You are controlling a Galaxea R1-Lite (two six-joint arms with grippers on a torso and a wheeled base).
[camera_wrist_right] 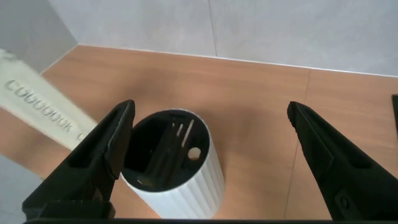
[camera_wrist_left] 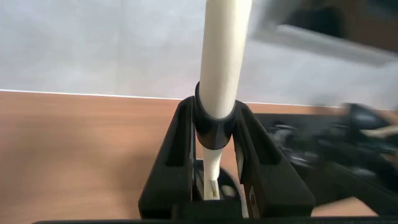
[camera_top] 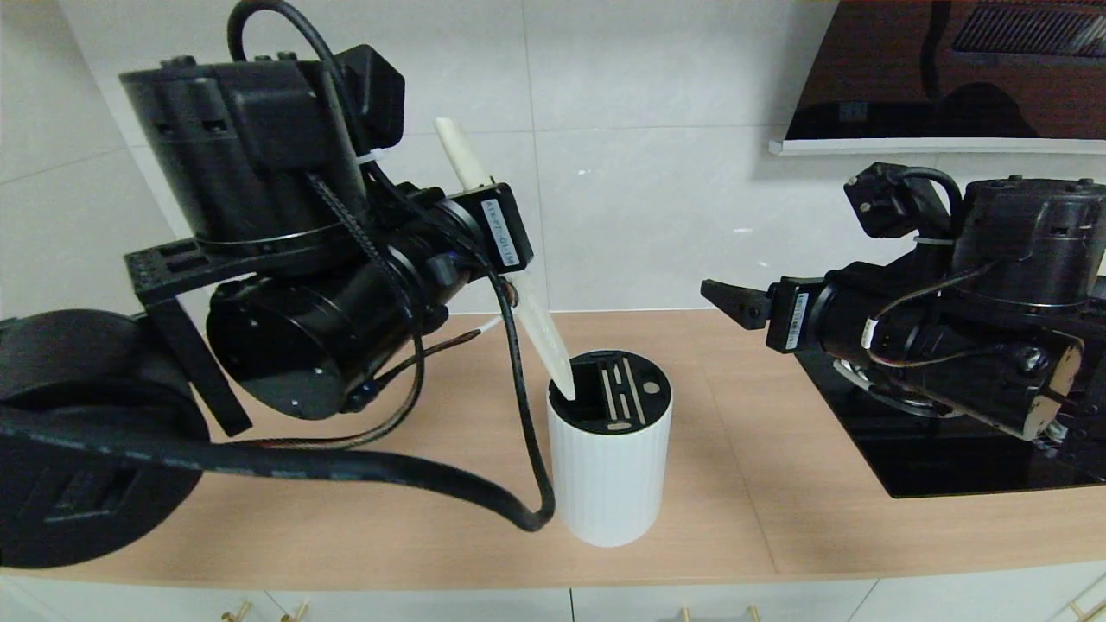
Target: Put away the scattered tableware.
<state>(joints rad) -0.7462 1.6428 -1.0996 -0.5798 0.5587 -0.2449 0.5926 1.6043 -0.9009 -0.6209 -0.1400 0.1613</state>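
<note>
A white knife (camera_top: 543, 333) with a cream handle is tilted, its blade tip just above the black top of the white ribbed holder (camera_top: 609, 471). My left gripper (camera_top: 499, 231) is shut on the knife near the join of handle and blade, above and left of the holder. In the left wrist view the handle (camera_wrist_left: 224, 56) rises out between the fingers (camera_wrist_left: 180, 146). My right gripper (camera_top: 730, 304) hangs open in the air to the right of the holder. In the right wrist view its fingers (camera_wrist_right: 99, 162) straddle the holder (camera_wrist_right: 177, 174), with the knife blade (camera_wrist_right: 37, 102) beside it.
The holder stands on a wooden counter (camera_top: 346, 518) near its front edge. A black cooktop (camera_top: 950, 462) lies at the right under my right arm. A tiled wall (camera_top: 657, 199) closes the back, with a dark hood (camera_top: 950, 78) at the upper right.
</note>
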